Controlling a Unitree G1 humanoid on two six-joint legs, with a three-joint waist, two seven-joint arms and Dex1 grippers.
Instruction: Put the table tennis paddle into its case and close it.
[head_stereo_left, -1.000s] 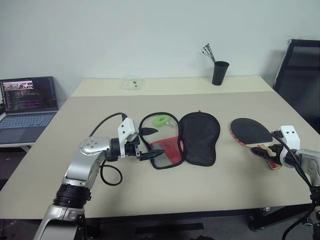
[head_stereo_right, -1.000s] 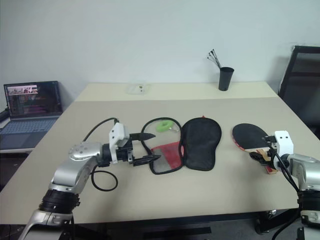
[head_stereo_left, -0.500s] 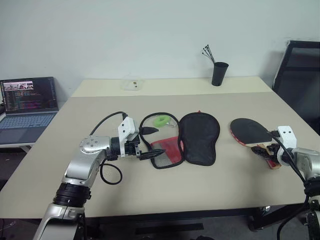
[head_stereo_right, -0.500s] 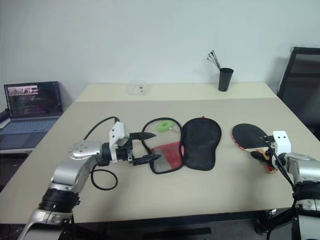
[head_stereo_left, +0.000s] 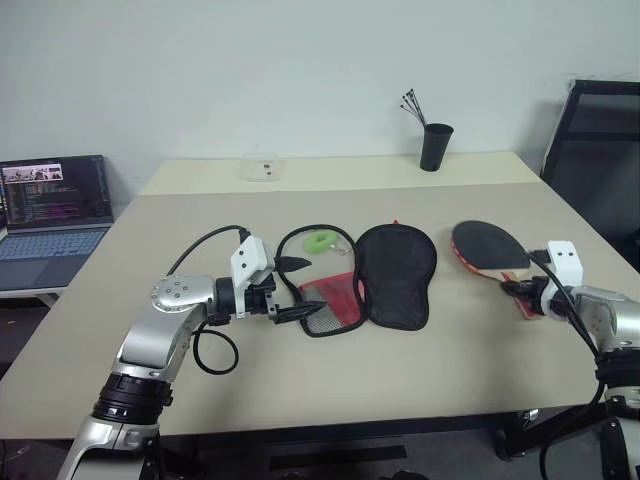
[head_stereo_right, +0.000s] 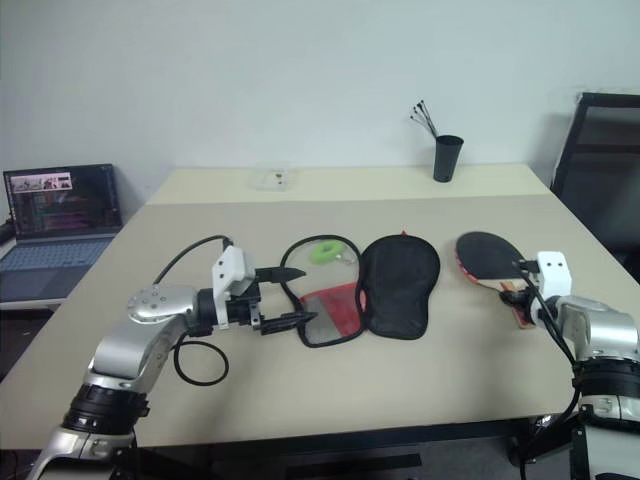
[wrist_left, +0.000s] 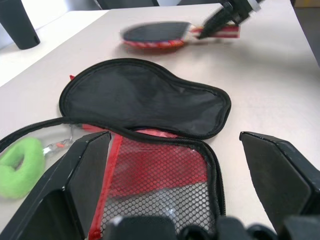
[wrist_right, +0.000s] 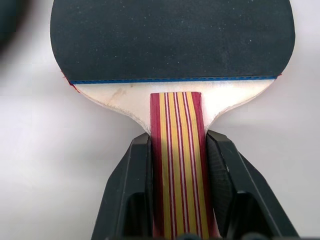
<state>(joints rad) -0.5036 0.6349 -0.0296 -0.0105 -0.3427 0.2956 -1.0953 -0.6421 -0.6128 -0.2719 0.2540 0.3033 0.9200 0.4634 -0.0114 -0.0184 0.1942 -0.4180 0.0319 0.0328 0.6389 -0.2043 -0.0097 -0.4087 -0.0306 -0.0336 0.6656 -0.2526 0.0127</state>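
Observation:
The table tennis paddle, black-faced with a red edge, is at the right of the table. Its striped wooden handle sits between the fingers of my right gripper, which is shut on it. The case lies unzipped and spread flat at the table's middle, black flap to the right and red mesh half to the left. A green zipper tag rests in its left half. My left gripper is open at the case's left edge, its fingers either side of the mesh half.
A black cup holding thin sticks stands at the back of the table, and a small clear container at the back left. A laptop sits on a side desk to the left. A black chair stands at the right.
My right gripper has closed on the paddle's handle, and the paddle has moved left and farther back with it. The left arm has stayed put.

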